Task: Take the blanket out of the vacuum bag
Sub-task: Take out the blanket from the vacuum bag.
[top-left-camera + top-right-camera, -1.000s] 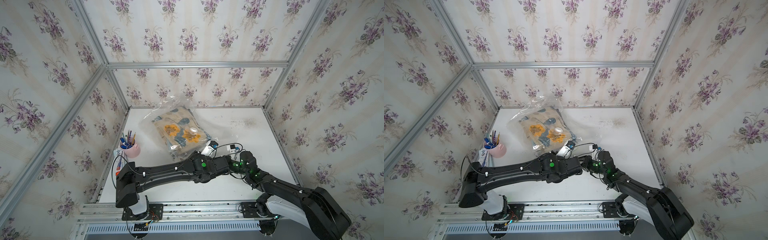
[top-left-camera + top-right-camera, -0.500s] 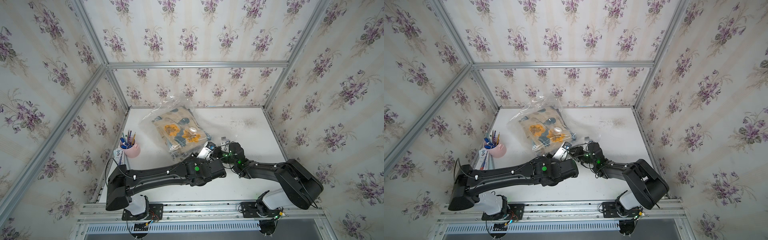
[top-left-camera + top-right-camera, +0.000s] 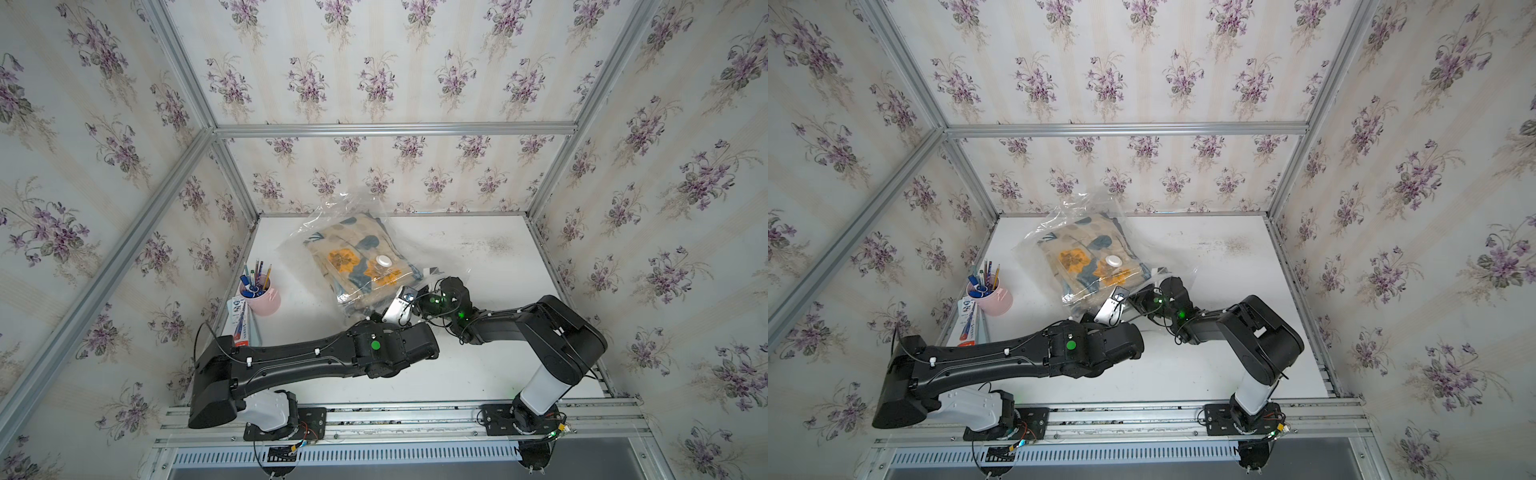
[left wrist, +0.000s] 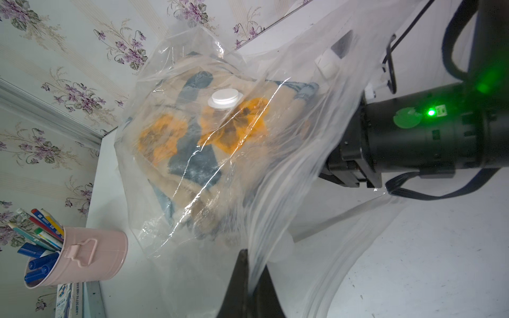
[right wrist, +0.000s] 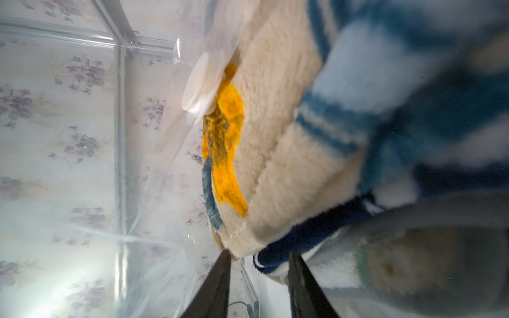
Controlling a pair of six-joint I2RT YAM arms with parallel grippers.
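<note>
Two tools at the vacuum bag (image 3: 332, 208), left of centre on the table (image 3: 478, 257): left tool (image 4: 249, 264) pinches the mouth film. Right tool (image 5: 259, 256) has just pushed inside, jaws parted at the blanket (image 5: 275, 137) edge. Blanket still bagged, grab likely next.

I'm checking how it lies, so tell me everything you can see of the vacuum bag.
The vacuum bag is large, clear, crinkly plastic with a round white valve cap on top. It lies on the white table toward the back wall, holding a folded blanket with orange flowers. The left gripper is shut on its near edge; the right gripper is inside its mouth, jaws apart at the blanket.
</note>
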